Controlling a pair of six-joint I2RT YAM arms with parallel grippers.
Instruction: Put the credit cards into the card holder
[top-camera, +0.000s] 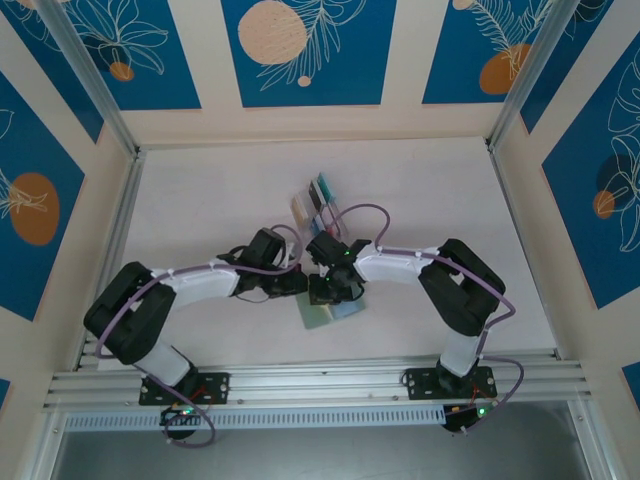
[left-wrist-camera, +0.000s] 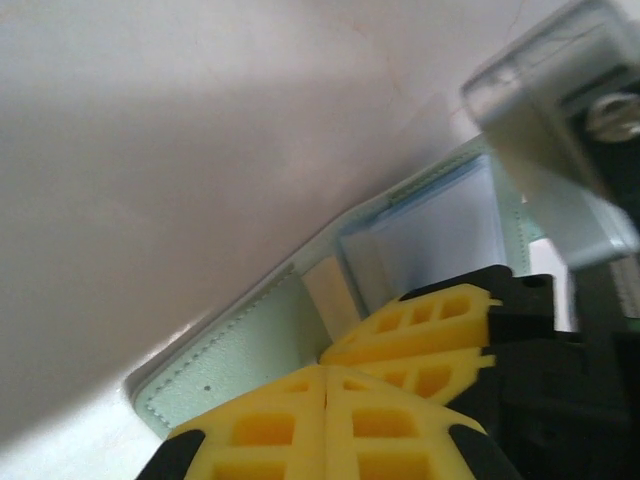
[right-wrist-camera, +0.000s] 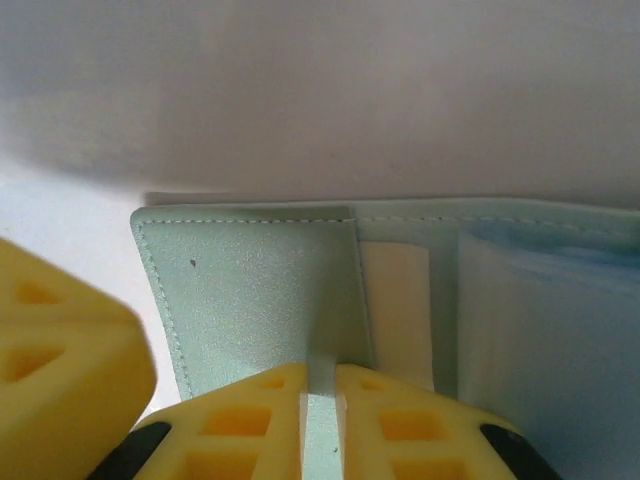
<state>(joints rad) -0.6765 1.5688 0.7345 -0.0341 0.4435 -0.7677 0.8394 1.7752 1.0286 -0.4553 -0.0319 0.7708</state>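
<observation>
My right pincer (right-wrist-camera: 320, 390) is clamped on the green flap of the card holder (right-wrist-camera: 250, 290). My left pincer (left-wrist-camera: 325, 385), jaws together, sits at the cover's edge, 9 o'clock. The credit cards (top-camera: 318, 200) stand at 12 o'clock from the holder. I judge this the opening step; next, one pincer must let go and fetch a card.

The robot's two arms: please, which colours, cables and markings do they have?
Both the left arm and the right arm have white links with black joint housings, lilac cables running along them, and green lights at the bases. The left gripper and right gripper have yellow hollow-celled fingers on black mounts.
</observation>
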